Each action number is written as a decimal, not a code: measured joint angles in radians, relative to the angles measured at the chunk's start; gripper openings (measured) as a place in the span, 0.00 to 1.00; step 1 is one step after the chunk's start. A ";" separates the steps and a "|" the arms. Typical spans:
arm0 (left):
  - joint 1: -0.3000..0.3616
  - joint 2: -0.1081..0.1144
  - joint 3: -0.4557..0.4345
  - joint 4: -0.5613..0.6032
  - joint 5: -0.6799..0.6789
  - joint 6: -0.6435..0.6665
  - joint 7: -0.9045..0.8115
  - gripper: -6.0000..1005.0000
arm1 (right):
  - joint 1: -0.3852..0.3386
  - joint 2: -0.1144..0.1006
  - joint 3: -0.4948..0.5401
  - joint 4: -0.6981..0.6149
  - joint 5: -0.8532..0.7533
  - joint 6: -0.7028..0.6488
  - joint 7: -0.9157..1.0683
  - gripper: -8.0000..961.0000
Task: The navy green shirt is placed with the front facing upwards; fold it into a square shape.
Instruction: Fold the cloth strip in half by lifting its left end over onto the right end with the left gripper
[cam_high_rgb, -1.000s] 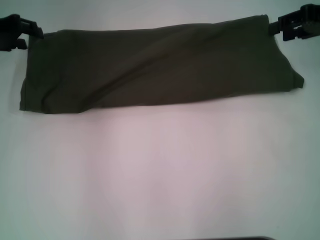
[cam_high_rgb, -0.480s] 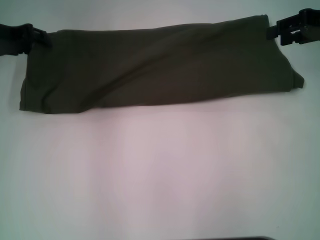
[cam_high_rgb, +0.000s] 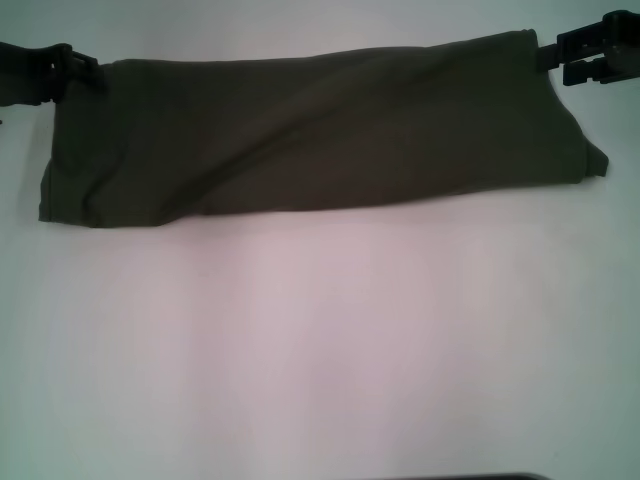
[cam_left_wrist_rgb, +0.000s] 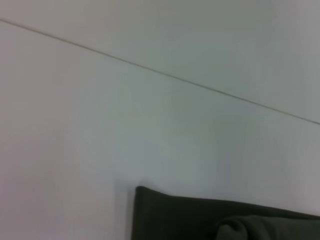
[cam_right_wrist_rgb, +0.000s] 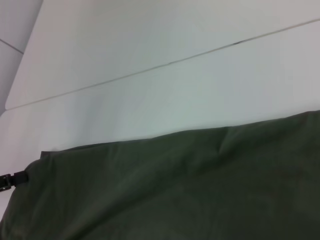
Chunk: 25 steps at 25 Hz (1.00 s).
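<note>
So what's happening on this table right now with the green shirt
A two-armed robot is folding the navy green shirt. It lies on the white table as a long horizontal band, not yet a square. The left gripper sits at the band's far left corner and the right gripper at its far right corner, both at the far edge.

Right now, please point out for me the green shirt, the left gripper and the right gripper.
green shirt (cam_high_rgb: 320, 135): head view, middle of the folded cloth.
left gripper (cam_high_rgb: 78, 63): head view, tip at the shirt's far left corner.
right gripper (cam_high_rgb: 562, 58): head view, tip beside the shirt's far right corner.
</note>
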 joint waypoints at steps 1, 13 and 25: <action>-0.003 0.000 0.000 0.004 0.000 0.001 -0.001 0.54 | 0.000 0.000 0.003 0.000 0.000 0.000 0.000 0.61; -0.033 0.014 -0.010 0.029 -0.001 0.044 -0.003 0.44 | -0.004 -0.003 0.010 0.001 0.028 -0.002 0.000 0.61; -0.005 0.016 -0.012 -0.018 0.000 0.047 -0.030 0.09 | -0.007 0.000 0.010 0.001 0.029 -0.003 0.000 0.61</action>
